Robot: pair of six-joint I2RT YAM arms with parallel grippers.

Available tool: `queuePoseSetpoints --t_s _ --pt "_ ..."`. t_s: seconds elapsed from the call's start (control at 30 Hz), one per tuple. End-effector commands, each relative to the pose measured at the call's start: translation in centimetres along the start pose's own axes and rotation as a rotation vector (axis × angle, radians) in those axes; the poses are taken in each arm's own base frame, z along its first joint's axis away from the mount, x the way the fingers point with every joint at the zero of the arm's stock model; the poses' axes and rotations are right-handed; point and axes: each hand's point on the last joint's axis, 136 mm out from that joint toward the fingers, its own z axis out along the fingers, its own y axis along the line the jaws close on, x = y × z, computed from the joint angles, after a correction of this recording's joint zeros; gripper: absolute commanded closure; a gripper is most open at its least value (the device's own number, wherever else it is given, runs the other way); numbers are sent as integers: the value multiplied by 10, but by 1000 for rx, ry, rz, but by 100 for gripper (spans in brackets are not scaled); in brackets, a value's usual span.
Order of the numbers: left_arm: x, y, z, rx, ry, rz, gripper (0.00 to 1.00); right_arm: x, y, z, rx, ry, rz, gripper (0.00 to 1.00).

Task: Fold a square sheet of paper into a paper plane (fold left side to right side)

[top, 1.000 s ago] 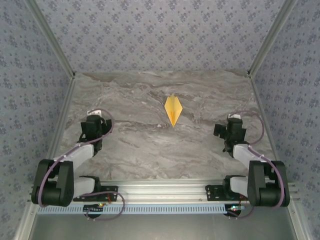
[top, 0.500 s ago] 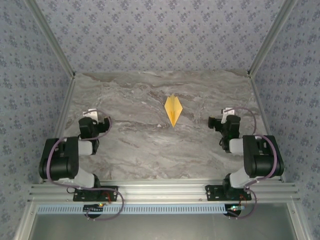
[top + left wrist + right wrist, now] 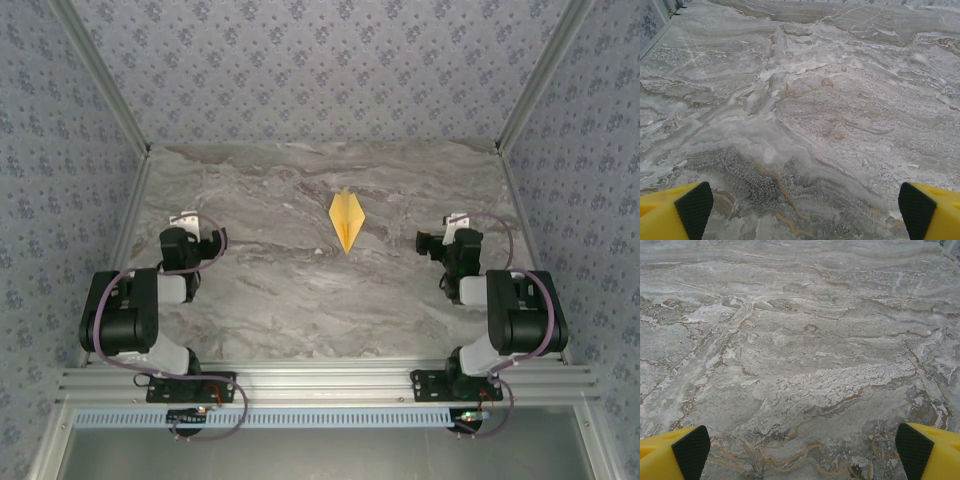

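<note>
The paper plane (image 3: 346, 220) is lying flat in the middle of the far half of the table (image 3: 290, 300), as a narrow matte yellow-orange kite shape with its sharp tip pointing to the near edge. The table is showing a grey marble pattern with brownish veins. The left gripper (image 3: 805, 212) and the right gripper (image 3: 802, 450) are both standing wide open, holding nothing, with yellow fingers and black pads (image 3: 695, 210) over bare marble, well apart from the plane on either side. Compared with one second ago, the plane is keeping the same place, while both grippers are now slightly farther from their bases
</note>
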Motion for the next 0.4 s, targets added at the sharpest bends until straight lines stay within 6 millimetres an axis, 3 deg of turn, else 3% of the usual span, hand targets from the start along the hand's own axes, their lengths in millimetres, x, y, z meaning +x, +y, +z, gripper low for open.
queuePoseSetpoints --t_s 0.0,0.37 --pt "-12 0 1 -6 -29 8 2 -16 0 1 12 -45 -22 0" --pt "-12 0 2 -5 -29 10 2 -15 -1 2 10 -42 -18 0"
